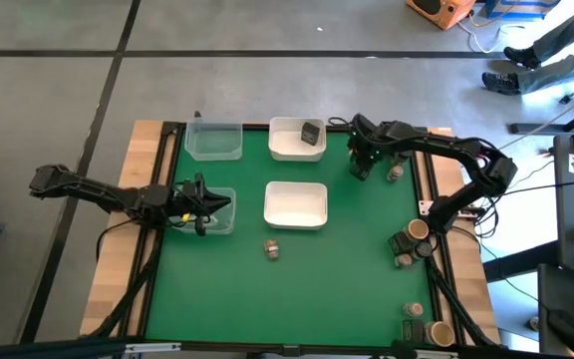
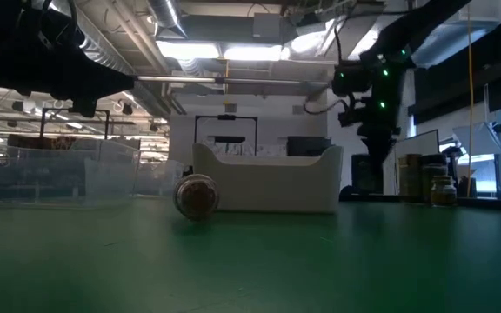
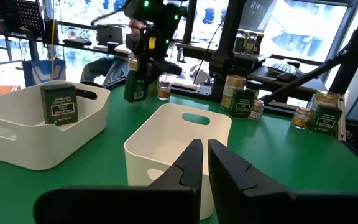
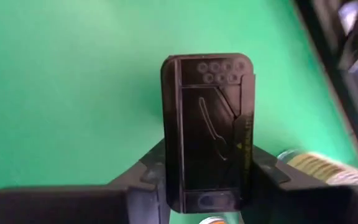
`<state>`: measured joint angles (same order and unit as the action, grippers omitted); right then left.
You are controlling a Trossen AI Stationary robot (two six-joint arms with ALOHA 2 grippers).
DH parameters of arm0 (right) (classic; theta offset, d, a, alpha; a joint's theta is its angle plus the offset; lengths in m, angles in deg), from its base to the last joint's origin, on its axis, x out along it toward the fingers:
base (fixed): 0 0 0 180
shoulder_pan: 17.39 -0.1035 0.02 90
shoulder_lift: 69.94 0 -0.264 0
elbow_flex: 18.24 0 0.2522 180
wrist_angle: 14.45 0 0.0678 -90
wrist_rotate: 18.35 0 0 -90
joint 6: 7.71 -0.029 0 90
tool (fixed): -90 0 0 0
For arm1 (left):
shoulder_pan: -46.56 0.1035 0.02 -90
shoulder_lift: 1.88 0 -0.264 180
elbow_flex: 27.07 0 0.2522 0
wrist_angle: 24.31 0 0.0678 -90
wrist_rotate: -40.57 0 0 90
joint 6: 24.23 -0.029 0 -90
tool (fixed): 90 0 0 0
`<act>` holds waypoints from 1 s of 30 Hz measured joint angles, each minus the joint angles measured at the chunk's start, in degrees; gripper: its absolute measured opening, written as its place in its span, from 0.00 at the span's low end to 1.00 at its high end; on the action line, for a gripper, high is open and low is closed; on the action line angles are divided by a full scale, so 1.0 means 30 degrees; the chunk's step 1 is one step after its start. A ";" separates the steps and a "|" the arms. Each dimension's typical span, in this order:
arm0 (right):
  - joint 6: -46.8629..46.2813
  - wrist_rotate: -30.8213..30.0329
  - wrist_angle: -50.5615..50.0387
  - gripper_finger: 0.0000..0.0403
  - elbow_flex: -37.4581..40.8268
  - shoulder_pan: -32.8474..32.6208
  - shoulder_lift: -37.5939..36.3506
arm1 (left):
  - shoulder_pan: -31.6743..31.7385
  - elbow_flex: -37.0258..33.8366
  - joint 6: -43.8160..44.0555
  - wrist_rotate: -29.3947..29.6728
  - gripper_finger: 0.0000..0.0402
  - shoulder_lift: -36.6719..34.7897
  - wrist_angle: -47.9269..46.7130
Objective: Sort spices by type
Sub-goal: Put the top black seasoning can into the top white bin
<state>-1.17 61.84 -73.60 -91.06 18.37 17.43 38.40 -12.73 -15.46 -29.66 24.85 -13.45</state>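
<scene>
My right gripper stands over the mat's far right and is shut on a dark grey boxy tin. The left wrist view shows that tin held up above the green mat. Another dark tin stands inside the far white tray. A small round jar lies on its side on the mat near the middle. A further jar sits just right of my right gripper. My left gripper is shut on nothing and held level above a clear tub at the left. My right gripper pinches the dark tin between its two fingers, one on each narrow side just below the lid. The fingers come from above, slanting steeply down. The tin is held with its base clear of the mat.
A second white tray sits mid-table and a second clear tub at the far left. More spice jars cluster along the right edge and at the near right corner. Open green mat lies in front.
</scene>
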 joint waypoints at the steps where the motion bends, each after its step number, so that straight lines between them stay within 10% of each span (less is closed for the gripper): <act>1: 0.0008 -0.0106 -0.0102 0.32 -0.0455 -0.0235 0.0000 | 0.0005 0.0000 0.0000 0.0000 0.04 0.0006 -0.0005; 30: 0.0865 0.0488 0.8301 0.33 -0.5718 -0.3500 0.3577 | 0.0000 0.0000 0.0068 -0.0002 0.04 0.0006 -0.0007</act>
<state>1.43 63.30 -48.70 -108.21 7.87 28.16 38.40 -12.73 -15.25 -29.67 24.86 -13.48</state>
